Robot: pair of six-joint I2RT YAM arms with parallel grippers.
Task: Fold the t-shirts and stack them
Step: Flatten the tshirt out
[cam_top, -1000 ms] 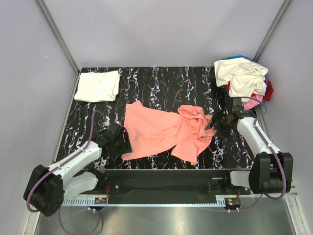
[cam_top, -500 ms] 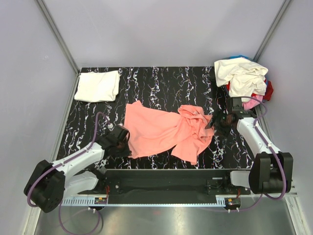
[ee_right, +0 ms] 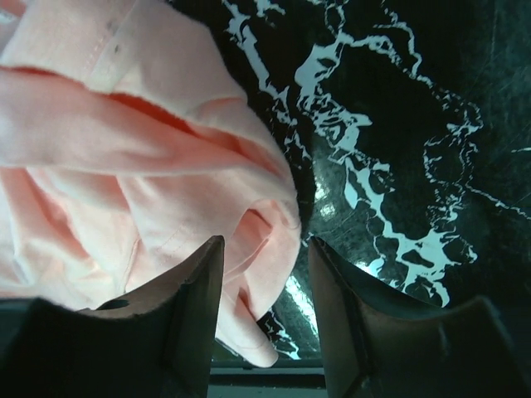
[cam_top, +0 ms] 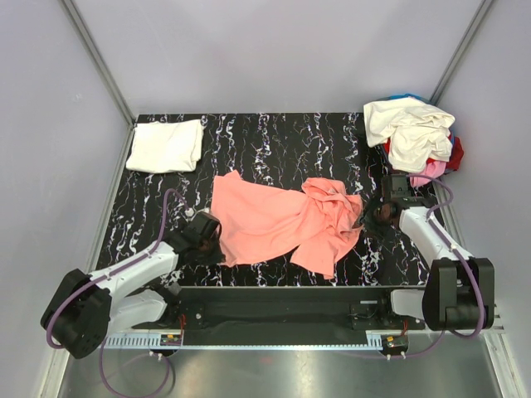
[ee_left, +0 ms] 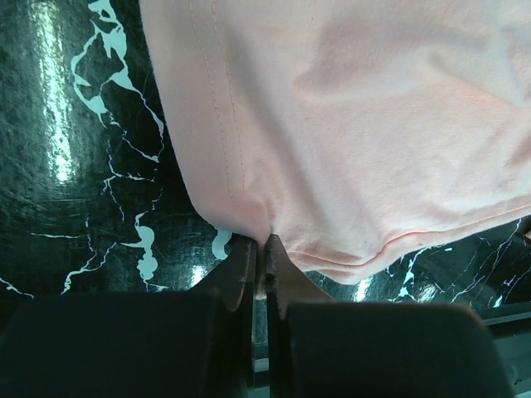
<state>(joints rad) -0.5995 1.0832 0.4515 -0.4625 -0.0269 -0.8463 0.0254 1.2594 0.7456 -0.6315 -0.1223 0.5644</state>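
Shirt in salmon pink (cam_top: 282, 224) lies spread in the middle of the table (cam_top: 274, 141), nearer the front edge. The left gripper (ee_left: 264, 249) is clamped tight on its front-left hem. The right gripper (ee_right: 265, 242) stands half-wide astride a fold at its right end. A white shirt (cam_top: 166, 145) sits folded in the far-left corner.

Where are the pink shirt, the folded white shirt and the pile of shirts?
pink shirt (cam_top: 265, 220), top view, its flat middle.
folded white shirt (cam_top: 166, 145), top view, its middle.
pile of shirts (cam_top: 412, 133), top view, the cream shirt on top.
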